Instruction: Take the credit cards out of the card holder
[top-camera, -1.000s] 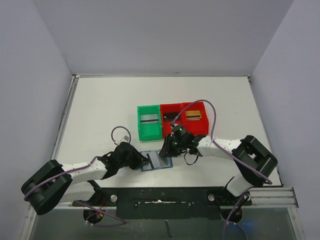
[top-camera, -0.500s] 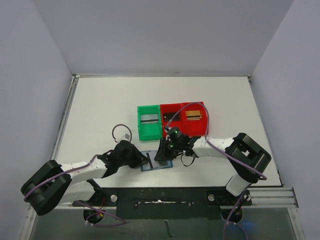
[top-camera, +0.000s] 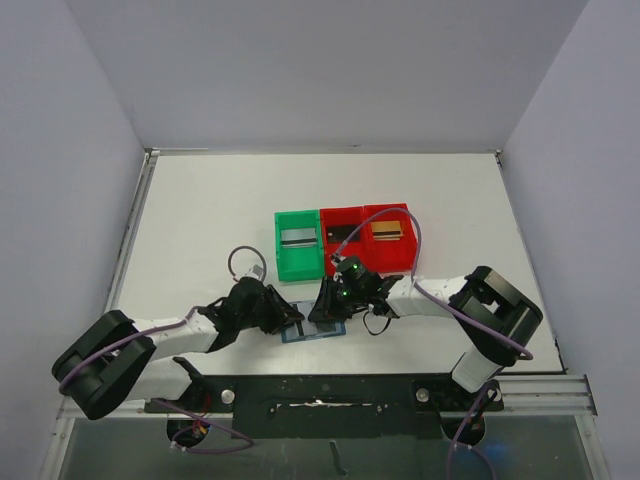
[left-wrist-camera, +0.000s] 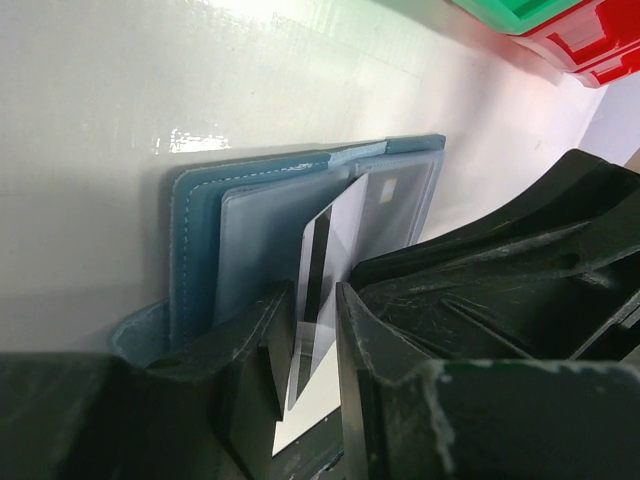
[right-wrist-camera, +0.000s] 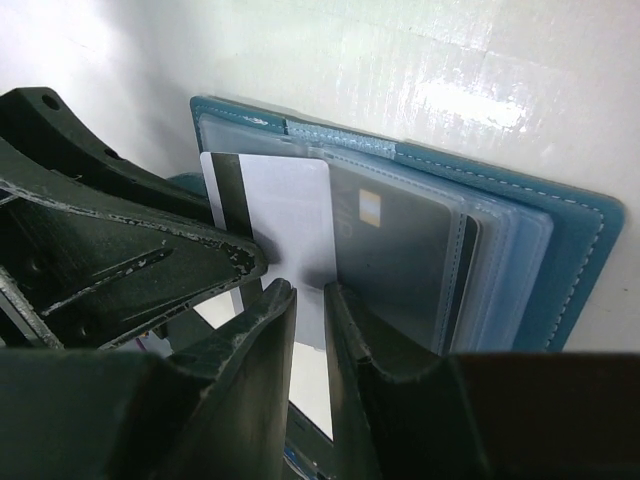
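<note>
The blue card holder lies open near the table's front edge, also seen in the left wrist view and the right wrist view. A white card with a black stripe sticks up tilted out of a pocket. My left gripper stands narrowly open around it, with gaps on both sides. My right gripper hovers over the holder from the other side, its jaws slightly apart, and the white card shows through the gap. A grey chip card stays in its pocket.
Behind the holder stands a green bin with a card inside. Beside it are two red bins, each holding a card. The black rail runs along the near edge just in front of the holder.
My left jaws, shut on the white card before, have parted a little. The right gripper slid left onto the holder early on and has stayed there since.
</note>
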